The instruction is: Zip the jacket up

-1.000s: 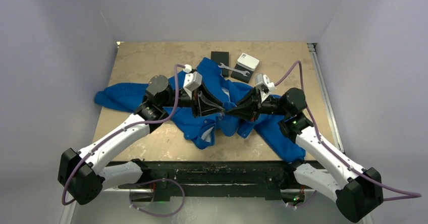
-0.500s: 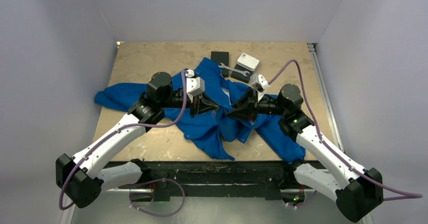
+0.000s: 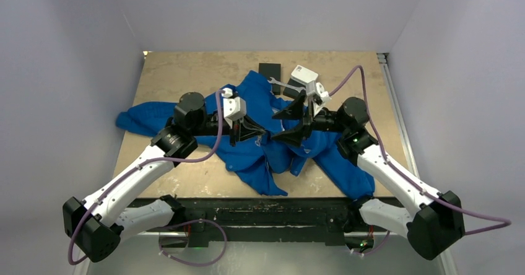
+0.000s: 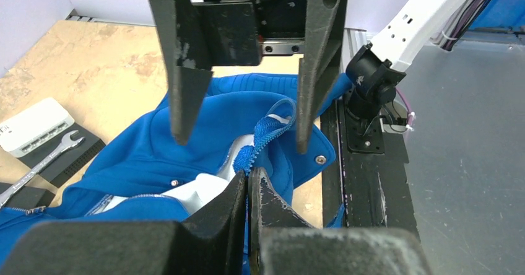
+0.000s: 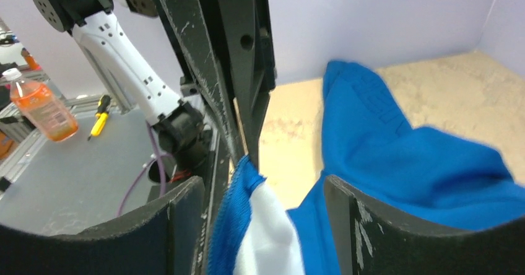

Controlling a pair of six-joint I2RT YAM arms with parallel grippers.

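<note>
The jacket [image 4: 142, 157] is cut off at the lower-left edge (left wrist view).

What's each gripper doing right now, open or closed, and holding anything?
Left gripper: closed, pinching the jacket at its zipper edge.
Right gripper: open, holding nothing.

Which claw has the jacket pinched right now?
The left claw, shut on the zipper edge of the royal-blue fabric jacket; the right claw stands wide open.
</note>
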